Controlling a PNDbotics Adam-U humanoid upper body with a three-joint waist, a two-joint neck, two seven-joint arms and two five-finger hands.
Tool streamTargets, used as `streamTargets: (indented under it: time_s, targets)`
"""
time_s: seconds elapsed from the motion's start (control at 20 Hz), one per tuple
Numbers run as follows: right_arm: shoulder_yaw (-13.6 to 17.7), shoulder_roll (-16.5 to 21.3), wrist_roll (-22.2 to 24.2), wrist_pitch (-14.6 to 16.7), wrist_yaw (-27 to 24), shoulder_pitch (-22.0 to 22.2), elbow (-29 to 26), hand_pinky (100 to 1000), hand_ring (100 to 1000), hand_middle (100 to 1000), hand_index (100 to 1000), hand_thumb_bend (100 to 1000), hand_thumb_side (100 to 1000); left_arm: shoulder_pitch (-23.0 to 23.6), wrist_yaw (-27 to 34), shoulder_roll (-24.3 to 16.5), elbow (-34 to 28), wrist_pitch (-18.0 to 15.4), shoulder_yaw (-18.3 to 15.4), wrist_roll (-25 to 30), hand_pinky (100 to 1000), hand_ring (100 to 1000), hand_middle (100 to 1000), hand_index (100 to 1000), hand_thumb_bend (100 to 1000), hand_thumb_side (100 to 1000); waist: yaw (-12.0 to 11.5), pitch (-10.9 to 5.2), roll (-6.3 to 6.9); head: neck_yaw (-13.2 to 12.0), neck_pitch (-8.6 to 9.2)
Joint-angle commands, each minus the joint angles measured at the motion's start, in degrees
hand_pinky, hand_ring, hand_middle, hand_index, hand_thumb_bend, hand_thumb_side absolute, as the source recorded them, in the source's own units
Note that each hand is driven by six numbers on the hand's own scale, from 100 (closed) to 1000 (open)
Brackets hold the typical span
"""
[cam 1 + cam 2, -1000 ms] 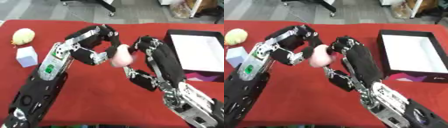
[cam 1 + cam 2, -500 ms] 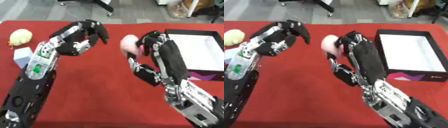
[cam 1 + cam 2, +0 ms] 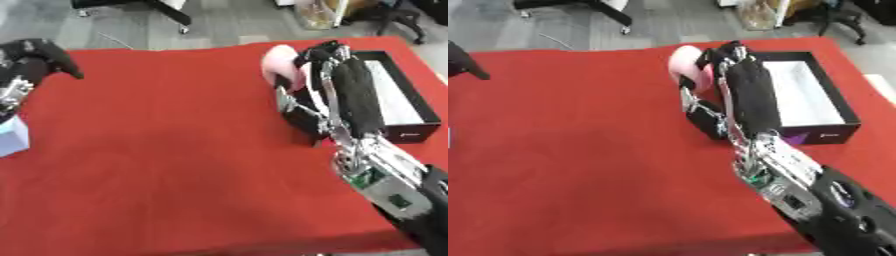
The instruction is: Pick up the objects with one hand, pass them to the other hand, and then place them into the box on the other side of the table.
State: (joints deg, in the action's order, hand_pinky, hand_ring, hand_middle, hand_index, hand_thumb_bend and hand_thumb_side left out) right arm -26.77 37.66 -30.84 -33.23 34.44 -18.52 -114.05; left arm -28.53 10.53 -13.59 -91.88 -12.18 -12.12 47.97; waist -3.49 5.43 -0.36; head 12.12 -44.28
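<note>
A pale pink rounded object is held above the red table, my right hand shut on it with fingers curled round its right side. It hangs just left of the black box with a white inside, which stands at the table's right edge. My left hand is far off at the upper left, open and holding nothing; only a dark fingertip of it shows in the right eye view.
A light blue block lies at the left edge of the red cloth. Beyond the table's far edge are grey floor, a chair base and some bags.
The left hand has let go of the pink object and drawn back to the far left. The right hand now holds it alone and has carried it right, next to the box. The camera also shifted.
</note>
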Motion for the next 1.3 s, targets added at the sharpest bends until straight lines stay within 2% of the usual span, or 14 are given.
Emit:
streamTargets:
  time_s: [0.05,0.15,0.25,0.35,0.45,0.65,0.7,0.75,0.85,0.9,0.95,1.0,1.1,1.3]
  targets:
    - [3.90,5.72,-6.83,-11.31,-9.57,0.20,-0.54,272,708,173,209,100,248,1.46,0.29,-1.24,-5.10,1.76,-2.68,-1.46,687,603,573,693,100,583,-0.46,-0.45,0.24,2.45,0.16]
    - [6.31,8.09,-11.30,-16.71,-18.91,0.62,-0.48,271,721,170,208,100,272,3.07,0.35,-0.69,-7.36,2.50,-3.53,-2.22,688,603,574,693,100,582,-1.06,-0.38,0.48,3.89,0.16]
    - [8.24,9.56,-17.65,-18.25,-29.70,0.33,2.47,276,729,171,210,100,266,4.18,0.64,-0.04,-9.52,3.11,-4.13,-2.97,688,603,573,693,100,580,-1.63,-0.30,0.71,4.97,0.16]
    - [10.15,10.48,-20.29,-18.62,-37.41,-1.59,9.63,289,741,186,230,100,252,5.01,0.93,0.66,-11.28,3.84,-4.63,-3.74,688,603,573,692,100,581,-2.21,-0.15,0.92,5.95,0.16]
    - [11.59,10.76,-20.93,-18.71,-41.62,-4.30,19.17,302,750,210,261,100,247,5.64,1.09,1.30,-12.79,4.61,-4.94,-4.27,688,603,573,692,100,584,-2.87,0.08,1.02,6.96,0.16]
    - [12.38,10.41,-21.12,-18.73,-44.80,-7.94,33.90,347,776,300,361,100,179,6.11,1.33,1.81,-14.58,5.59,-5.11,-4.69,688,603,573,692,100,584,-3.97,0.58,1.01,8.37,0.16]
    - [12.11,10.30,-21.12,-18.73,-45.01,-8.36,36.15,387,814,419,501,100,104,6.12,1.31,1.85,-14.86,5.67,-5.14,-4.72,689,604,574,693,100,581,-4.15,0.69,1.01,8.57,0.16]
    - [11.69,10.18,-21.13,-18.73,-45.18,-8.64,37.96,430,851,508,622,100,127,6.15,1.21,1.91,-15.10,5.71,-5.18,-4.76,689,604,574,693,100,581,-4.30,0.77,1.00,8.74,0.16]
    - [10.80,9.97,-21.13,-18.73,-45.68,-8.79,40.18,485,897,624,744,100,347,6.26,0.98,2.00,-15.46,5.76,-5.26,-4.81,689,605,575,693,100,582,-4.46,0.85,0.98,8.97,0.16]
    - [10.39,9.94,-21.13,-18.73,-45.93,-8.71,40.54,547,944,736,830,100,527,6.32,0.86,2.02,-15.59,5.77,-5.29,-4.81,690,605,575,694,100,582,-4.49,0.86,0.97,9.03,0.16]
    - [9.96,10.00,-21.13,-18.73,-45.91,-8.50,40.41,561,952,754,846,100,556,6.38,0.73,2.00,-15.68,5.77,-5.33,-4.82,690,605,575,694,100,581,-4.50,0.86,0.97,9.04,0.16]
    - [9.66,10.15,-21.13,-18.73,-45.35,-8.21,39.89,611,978,800,877,160,625,6.45,0.60,1.98,-15.73,5.76,-5.37,-4.83,690,605,575,694,100,582,-4.47,0.84,0.97,8.97,0.16]
    - [9.43,10.51,-21.13,-18.73,-43.04,-7.45,38.12,654,996,835,899,267,659,6.53,0.37,1.92,-15.78,5.71,-5.46,-4.82,691,606,576,694,100,579,-4.37,0.79,0.96,8.77,0.16]
    - [9.84,11.52,-21.13,-18.73,-37.68,-5.61,31.59,675,1000,855,912,305,638,6.50,-0.79,1.44,-15.68,5.35,-5.84,-4.90,693,610,580,696,100,570,-4.05,0.67,0.93,8.21,0.16]
